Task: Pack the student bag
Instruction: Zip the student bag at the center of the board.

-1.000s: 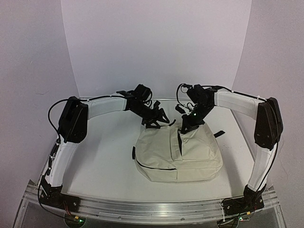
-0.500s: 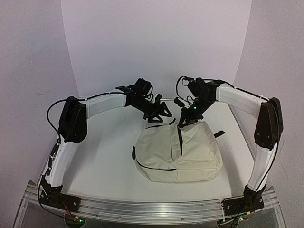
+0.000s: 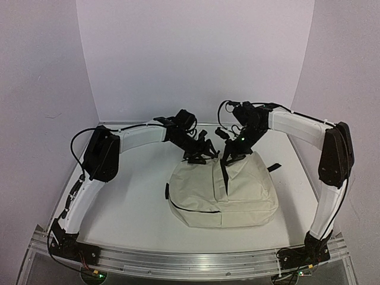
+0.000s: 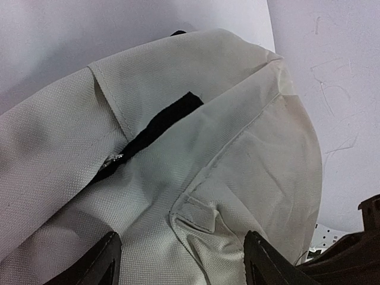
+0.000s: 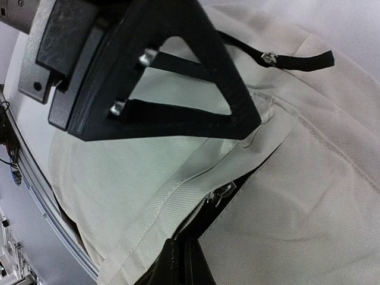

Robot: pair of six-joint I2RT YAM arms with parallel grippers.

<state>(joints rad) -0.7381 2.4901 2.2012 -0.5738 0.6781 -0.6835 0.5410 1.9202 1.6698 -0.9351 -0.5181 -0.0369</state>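
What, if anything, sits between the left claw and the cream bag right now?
Nothing visible. The open left claw hangs just above the student bag, and its wrist view shows only bare cream fabric and the black zipper slit ahead of its fingers.

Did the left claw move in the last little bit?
Yes. The left gripper came down and nearer, onto the top edge of the student bag.
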